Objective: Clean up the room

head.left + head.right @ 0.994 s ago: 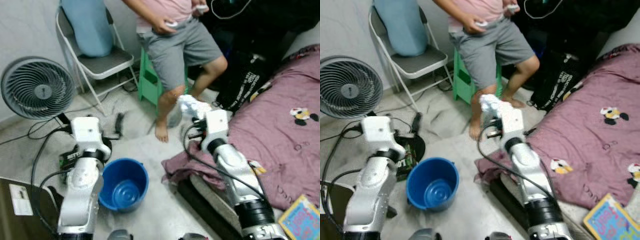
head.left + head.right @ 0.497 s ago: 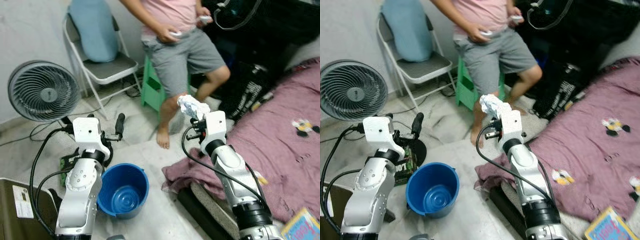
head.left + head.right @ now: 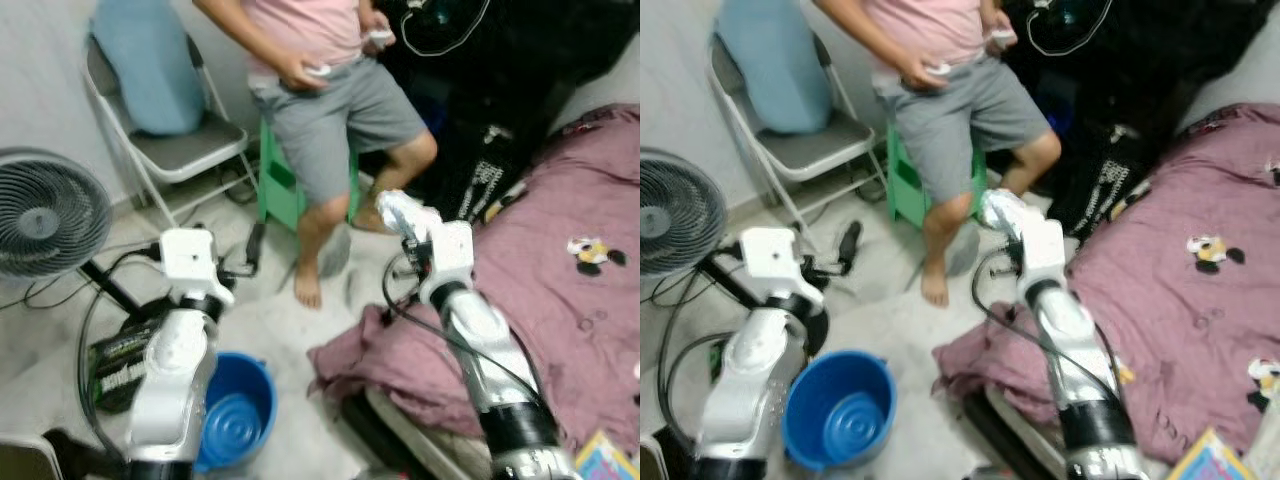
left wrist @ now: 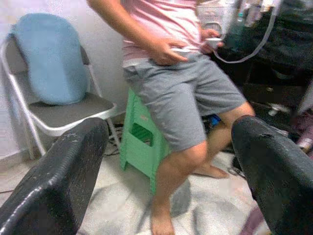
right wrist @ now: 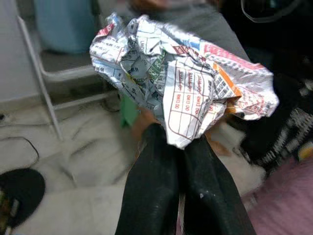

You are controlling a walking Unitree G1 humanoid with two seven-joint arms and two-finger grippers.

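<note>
Pink-blanketed bed (image 3: pixel 560 300) along right side. Person (image 3: pixel 330 110) seated on green stool (image 3: pixel 275 185). Blue bucket (image 3: pixel 235 425) on floor under left arm. Left gripper (image 3: pixel 250 245) raised, fingers wide apart, empty. Right gripper (image 3: pixel 400 215) clamped together on crumpled paper (image 5: pixel 181 83), held up near bed's edge.

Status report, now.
Right end effector shut on crumpled paper, held up. Left end effector open, empty. Blue bucket on floor, below left arm. Person seated ahead.
</note>
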